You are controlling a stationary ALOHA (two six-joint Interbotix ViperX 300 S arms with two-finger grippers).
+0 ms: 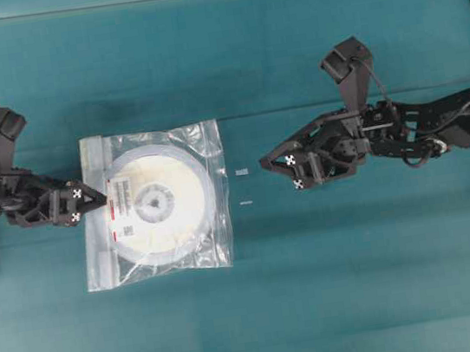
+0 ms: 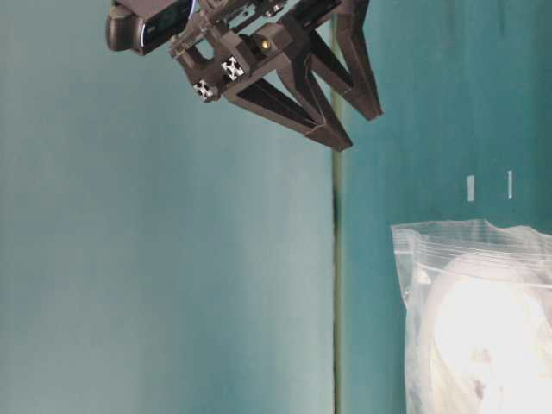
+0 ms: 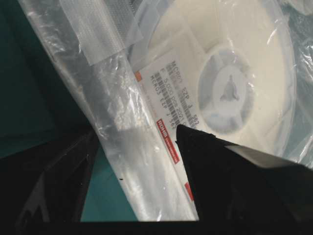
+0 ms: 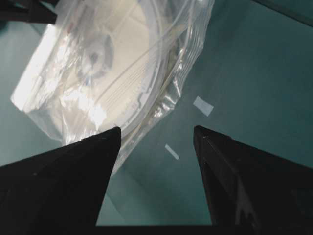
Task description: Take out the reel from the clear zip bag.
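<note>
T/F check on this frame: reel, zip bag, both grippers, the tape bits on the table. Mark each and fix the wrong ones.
1. The reel is inside the clear zip bag. True.
2. The left gripper is at the bag's zip-strip edge, jaws apart. True.
3. The right gripper is clamped on the bag. False: it is open and apart from the bag, holding nothing.
4. Two small white tape bits lie between bag and right gripper. True.
5. The reel's label faces the right gripper. False: the label sits on the left gripper's side.
</note>
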